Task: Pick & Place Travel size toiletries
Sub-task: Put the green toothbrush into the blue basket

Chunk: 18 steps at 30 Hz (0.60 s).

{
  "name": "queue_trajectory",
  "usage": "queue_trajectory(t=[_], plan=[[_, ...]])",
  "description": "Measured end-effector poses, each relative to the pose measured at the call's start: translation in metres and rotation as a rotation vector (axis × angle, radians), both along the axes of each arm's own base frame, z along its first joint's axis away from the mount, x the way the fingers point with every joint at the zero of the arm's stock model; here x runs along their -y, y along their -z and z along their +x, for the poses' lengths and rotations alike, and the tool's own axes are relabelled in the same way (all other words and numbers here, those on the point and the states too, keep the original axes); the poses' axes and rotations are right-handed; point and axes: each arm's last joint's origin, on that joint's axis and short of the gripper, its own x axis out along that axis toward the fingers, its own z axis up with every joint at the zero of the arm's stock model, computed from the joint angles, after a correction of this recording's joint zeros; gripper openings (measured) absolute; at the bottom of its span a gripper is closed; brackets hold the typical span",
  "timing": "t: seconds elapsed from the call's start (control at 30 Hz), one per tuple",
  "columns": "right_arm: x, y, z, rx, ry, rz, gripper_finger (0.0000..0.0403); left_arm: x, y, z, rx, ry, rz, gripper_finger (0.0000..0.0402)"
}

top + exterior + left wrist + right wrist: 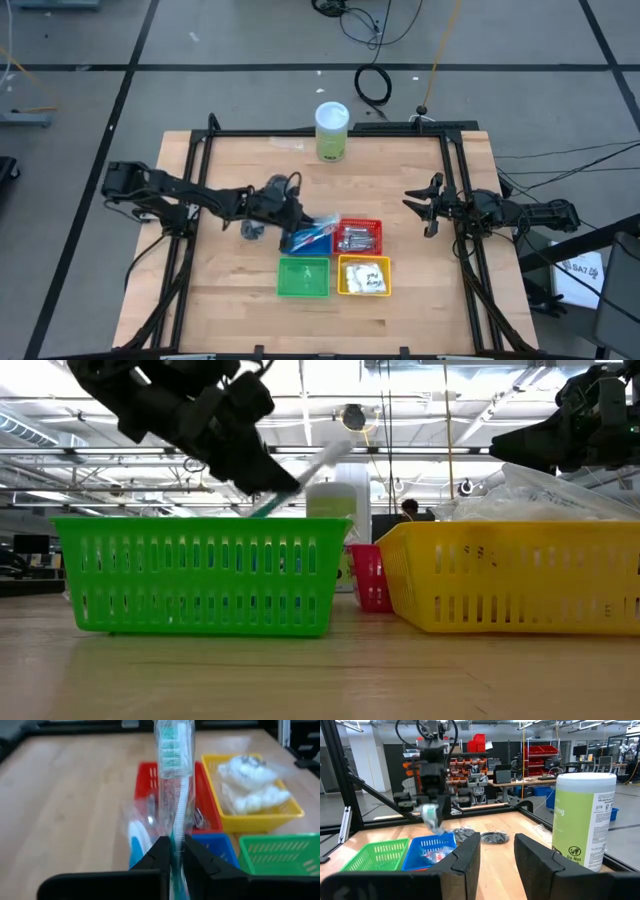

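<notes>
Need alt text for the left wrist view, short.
The left gripper is shut on a clear-wrapped toothbrush, holding it above the blue basket. Beyond are the red basket, a yellow basket of white sachets and an empty green basket.

A pale wooden table (pixel 230 290) with a black metal frame carries 4 small plastic baskets in a tight square: blue (pixel 300 243), red (pixel 359 237), green (pixel 303 278) and yellow (pixel 363 276). A tall green cylinder with a white lid (pixel 332 131) stands upright near the far edge, well apart from them. Dark grey round puffs (pixel 481 836) lie on the wood just beside the blue basket.

Four baskets (pixel 333 262) clustered mid-table, green cylinder (pixel 331 131) at far edge — bare wood (pixel 230 300) around them
</notes>
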Motion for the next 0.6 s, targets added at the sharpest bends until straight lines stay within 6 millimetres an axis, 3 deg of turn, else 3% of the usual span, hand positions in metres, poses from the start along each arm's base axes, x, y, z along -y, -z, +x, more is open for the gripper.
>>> queue_trajectory(t=[0.4, 0.6], plan=[[0.0, 0.0, 0.0, -0.001, 0.0, 0.0, 0.011, 0.013, 0.039, 0.009, -0.14, 0.023, -0.028, 0.0012], [0.0, 0.0, 0.0, -0.001, -0.001, 0.0, 0.011, 0.013, 0.048, 0.011, -0.158, 0.041, 0.029, 0.0047]])
